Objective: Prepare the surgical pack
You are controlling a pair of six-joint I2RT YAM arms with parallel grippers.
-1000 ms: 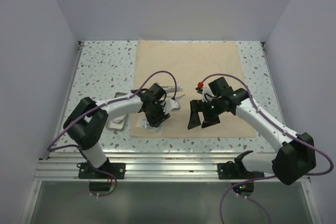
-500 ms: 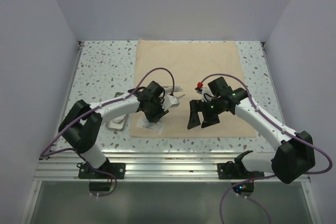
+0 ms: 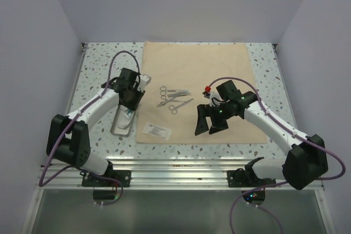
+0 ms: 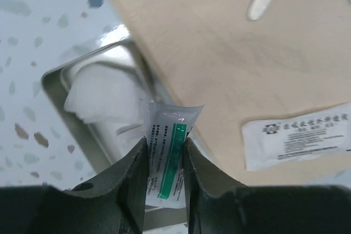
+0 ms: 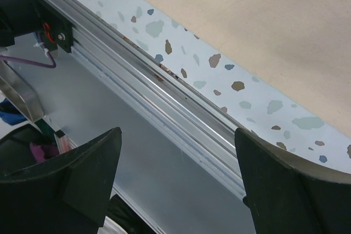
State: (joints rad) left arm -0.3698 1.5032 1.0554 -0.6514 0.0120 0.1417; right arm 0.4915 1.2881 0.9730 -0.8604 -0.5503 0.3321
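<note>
Surgical pack [image 3: 219,75]: spread open in the middle of the counter [image 3: 98,64], its parts lying on and beside the cloth.
Beige cloth [image 3: 197,61]: one flat rectangular sheet, far edge near the back wall, near edge just short of the counter's front.
Instruments [image 3: 173,96]: silver, scissor-like, lying close together on the left half of the cloth; the exact count cannot be told.
Steel tray [image 4: 52,80]: on the counter just beside the cloth's left edge, with white gauze [image 4: 101,94] bunched inside.
Printed packet [image 4: 296,138]: white, flat on the cloth near its front left corner.
Left claw [image 4: 164,143]: clamped on the green-striped packet [image 4: 170,124], a sealed clear sleeve held upright above the tray.
Right claw [image 5: 178,179]: fingers wide apart, holding nothing, hanging above the cloth's near edge on the right half, well apart from the instruments.
Rail [image 5: 164,108]: aluminium, running along the counter's front edge below the right claw.
</note>
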